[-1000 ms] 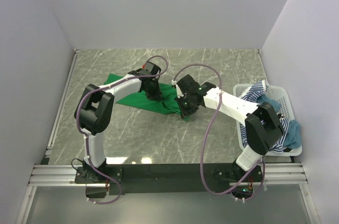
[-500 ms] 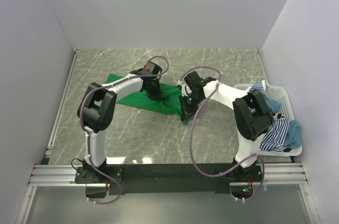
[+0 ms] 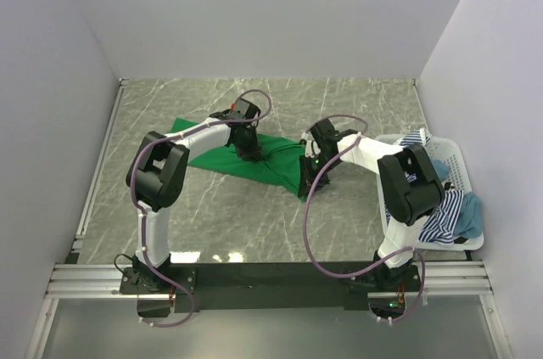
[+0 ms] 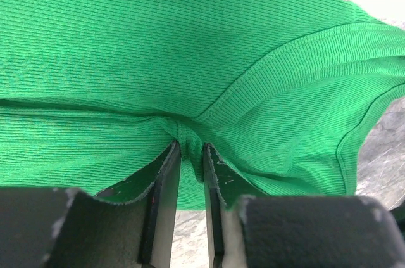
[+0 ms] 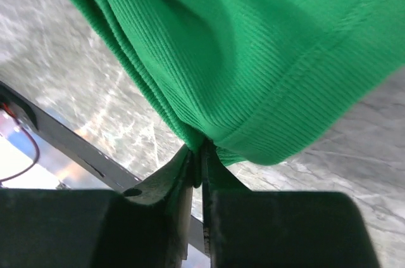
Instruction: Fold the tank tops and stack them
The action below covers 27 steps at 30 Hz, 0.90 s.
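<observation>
Left wrist | left fingers (image 4: 164, 204) open around green tank top (image 4: 190, 40) | right fingers (image 5: 166, 187) pinch its edge

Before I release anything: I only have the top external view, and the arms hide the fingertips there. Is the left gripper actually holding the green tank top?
Observer: No. In the left wrist view the left gripper has a small puckered fold of the green tank top loose between its opening jaws.
Operator: Where on the garment is that fold?
Observer: Right where a stitched hem seam runs diagonally down into the jaws.
Operator: And the right side?
Observer: The right wrist view shows the right gripper closed on a bunched edge of the same top, several ribbed layers gathered together at its tips.
</observation>
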Available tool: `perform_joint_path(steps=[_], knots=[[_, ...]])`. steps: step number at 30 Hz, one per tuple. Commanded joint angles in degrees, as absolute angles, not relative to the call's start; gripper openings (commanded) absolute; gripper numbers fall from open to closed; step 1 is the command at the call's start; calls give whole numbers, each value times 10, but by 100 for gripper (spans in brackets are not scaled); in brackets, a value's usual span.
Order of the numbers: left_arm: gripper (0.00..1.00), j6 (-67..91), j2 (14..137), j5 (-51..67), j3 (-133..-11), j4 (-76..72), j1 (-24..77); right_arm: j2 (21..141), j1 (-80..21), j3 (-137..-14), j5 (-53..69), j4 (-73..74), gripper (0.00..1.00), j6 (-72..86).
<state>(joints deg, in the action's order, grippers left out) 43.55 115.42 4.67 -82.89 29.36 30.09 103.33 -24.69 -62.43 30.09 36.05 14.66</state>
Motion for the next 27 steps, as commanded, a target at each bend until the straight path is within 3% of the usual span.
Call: perform_joint_path(steps=[1, 4, 19, 27], knots=[[28, 427, 1157, 38, -844, 278, 301, 1005, -243, -635, 294, 342, 18, 170], [33, 426, 1152, 37, -837, 276, 300, 1010, -243, -642, 289, 339, 27, 179], [61, 396, 1099, 84, -837, 250, 300, 968, -223, -601, 243, 323, 32, 221], [65, 403, 1052, 78, -833, 251, 266, 955, -222, -588, 201, 323, 38, 239]])
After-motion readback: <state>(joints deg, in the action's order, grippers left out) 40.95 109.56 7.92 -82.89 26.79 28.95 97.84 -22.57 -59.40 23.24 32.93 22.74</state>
